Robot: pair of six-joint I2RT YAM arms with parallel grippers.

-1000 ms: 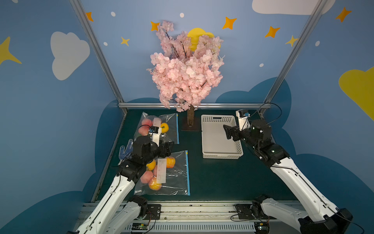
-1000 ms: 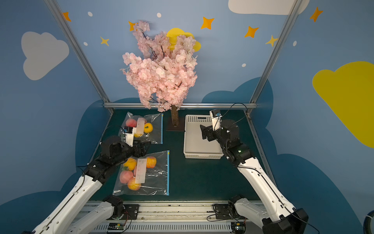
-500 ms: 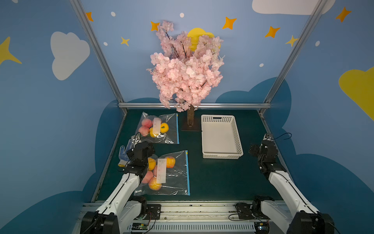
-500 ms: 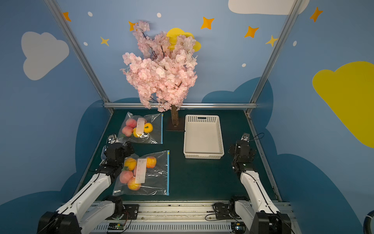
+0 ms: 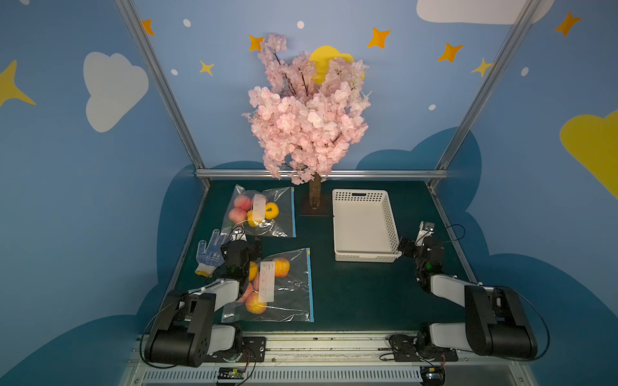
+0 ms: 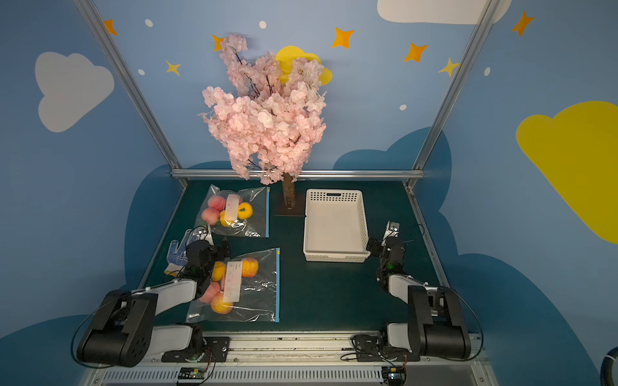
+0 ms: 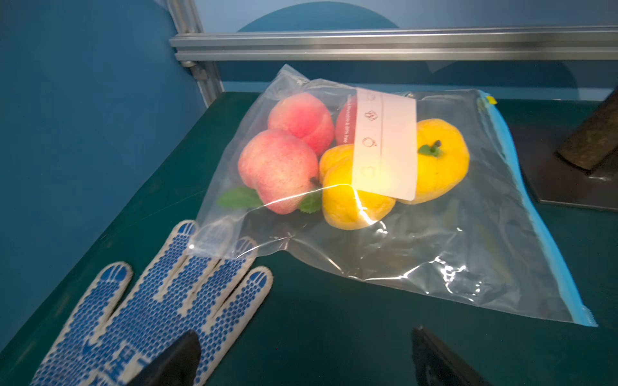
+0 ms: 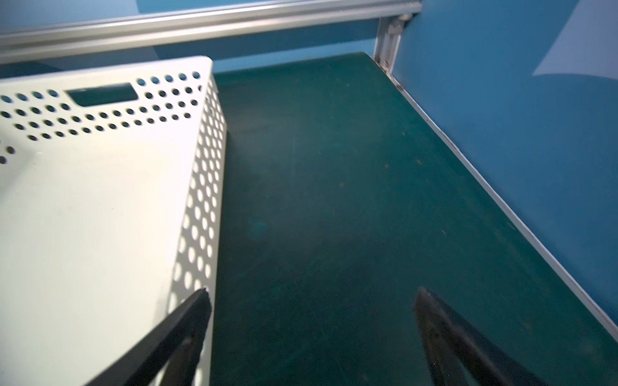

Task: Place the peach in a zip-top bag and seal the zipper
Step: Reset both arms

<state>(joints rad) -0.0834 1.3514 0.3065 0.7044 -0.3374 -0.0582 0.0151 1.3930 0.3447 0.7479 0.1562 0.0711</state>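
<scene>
**Both pincers gape empty; peaches sit bagged at the left**

The left pincer (image 7: 302, 347) stands wide open with nothing in it, just beside a blue-dotted glove (image 7: 160, 300). Only its two dark fingertips show in the wrist view, cut off at the frame edge. Ahead of it on the green surface (image 7: 334, 334) lies the far zip-top bag (image 7: 401, 234), holding two pink peaches (image 7: 277, 170) and yellow fruit (image 7: 441, 157). A white label (image 7: 384, 143) hides most of a third reddish piece. The bag's corner covers two of the glove's fingertips.

In both top views the left arm (image 6: 174, 294) hides part of the near bag (image 6: 254, 294), where a peach (image 6: 210, 291) peeks out. Whether either zipper is pressed shut cannot be made out.

The right pincer (image 8: 312, 295), equally wide and empty, hovers by the white basket (image 8: 200, 200). One of its fingers overlaps the basket's corner; whether they touch is unclear.
</scene>
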